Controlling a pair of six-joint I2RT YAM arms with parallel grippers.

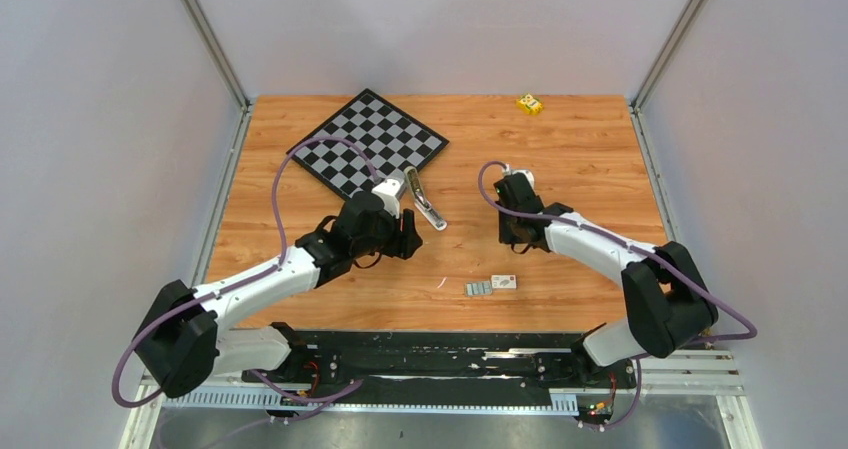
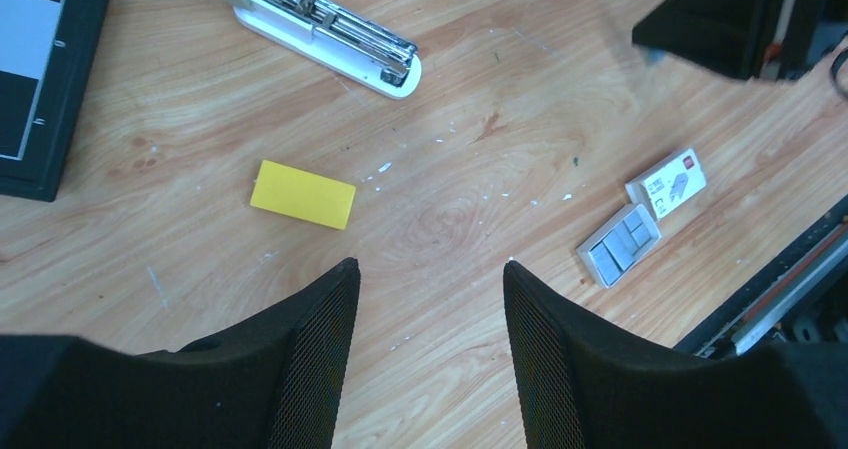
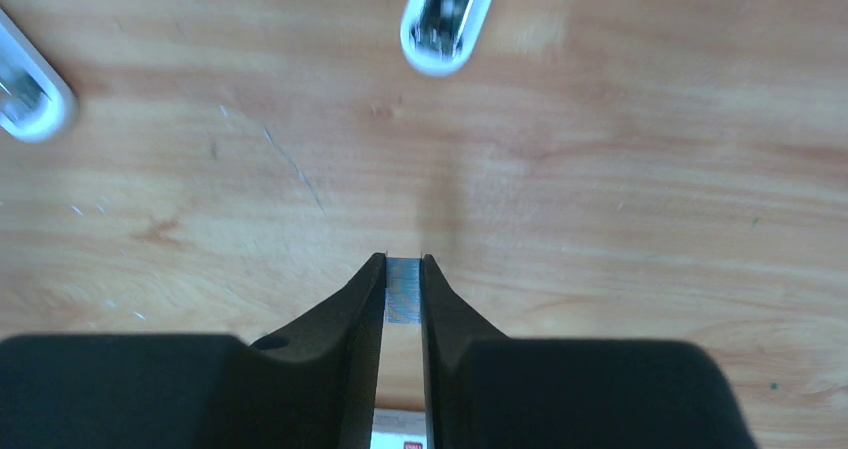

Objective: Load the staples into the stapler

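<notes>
near edge: one cluster of spare staples (image 2: pixel 620 244), just beside one white box (image 2: pixel 667 183). two grippers. left gripper (image 2: pixel 430 269): jaws moderately apart, nothing between them, over bare wood near one flat yellow card (image 2: pixel 302 194). right gripper (image 3: pixel 403 261): narrow, pinching one staple strip (image 3: pixel 403 294) at the fingertips. one stapler (image 1: pixel 425 204), hinged open, lying between the arms, another by the right gripper. farther: one chessboard (image 1: pixel 368 141), one yellow block (image 1: pixel 530 103).

The wooden table (image 1: pixel 560 159) carries a chessboard (image 1: pixel 368 142) at eleven o'clock, an open stapler (image 1: pixel 430 211) and another stapler near its middle, a yellow block (image 1: pixel 529 103) at one o'clock, and staples (image 1: pixel 478 288) just beside a white box (image 1: pixel 504 282) at six o'clock.
</notes>
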